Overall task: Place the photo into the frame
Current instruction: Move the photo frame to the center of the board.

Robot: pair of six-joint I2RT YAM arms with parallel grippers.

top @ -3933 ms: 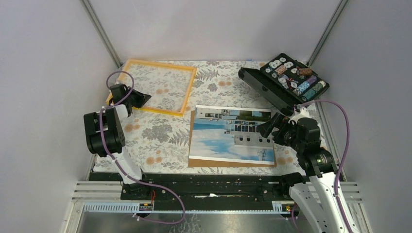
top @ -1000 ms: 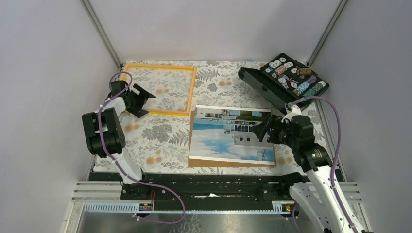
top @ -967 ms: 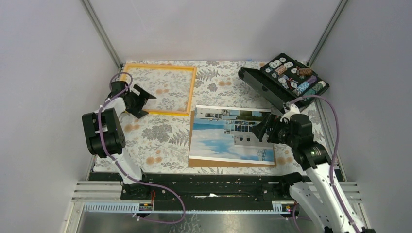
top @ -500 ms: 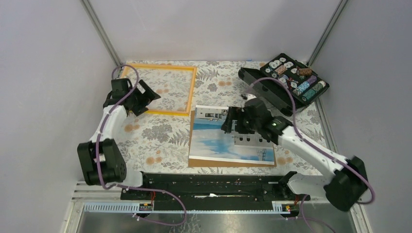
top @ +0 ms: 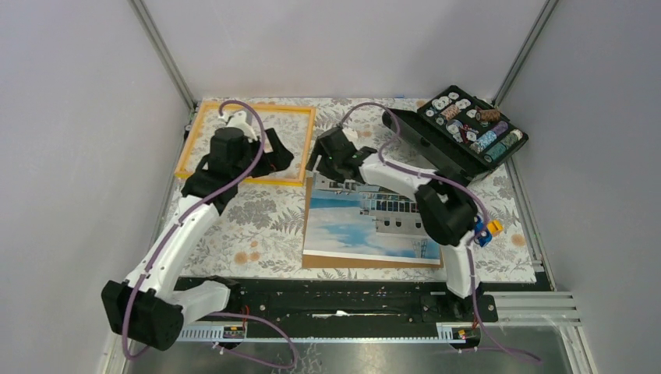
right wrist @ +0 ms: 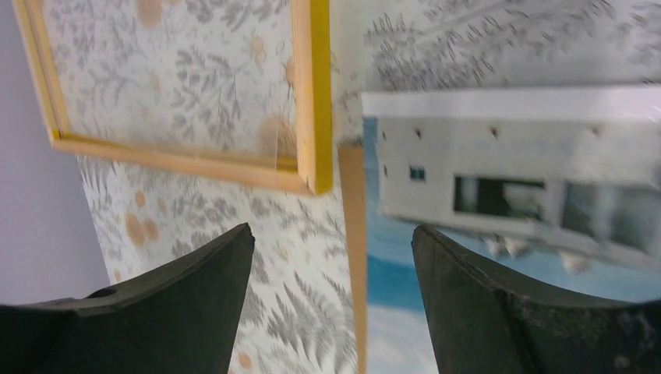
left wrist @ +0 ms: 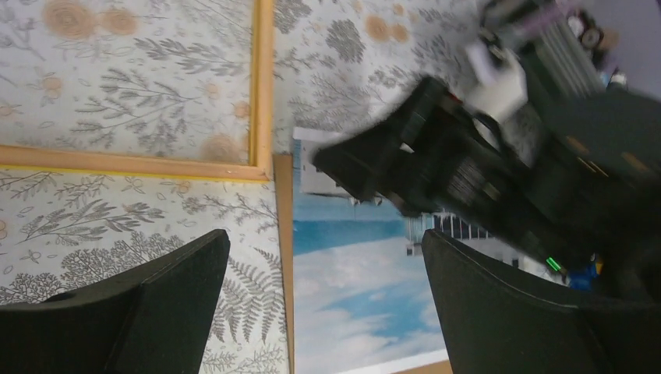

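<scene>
The photo lies flat and face up on the floral cloth, its brown backing showing along the left and near edges. The orange-yellow frame lies flat at the far left, close to the photo's far left corner. My left gripper hovers open over the frame's near right corner; its wrist view shows the frame and the photo. My right gripper hangs open above the photo's far left corner. Between the right gripper's fingers run the backing's edge, the photo and the frame's corner.
A black case of small round parts stands open at the back right, its lid toward the photo. Grey walls close in on both sides and at the back. The two grippers are close together at the middle of the far side.
Both arms have swung inward. The left gripper moved right across the frame to its near right corner. The right gripper went from the photo's right edge to its far left corner, its jaws narrowing slightly.
</scene>
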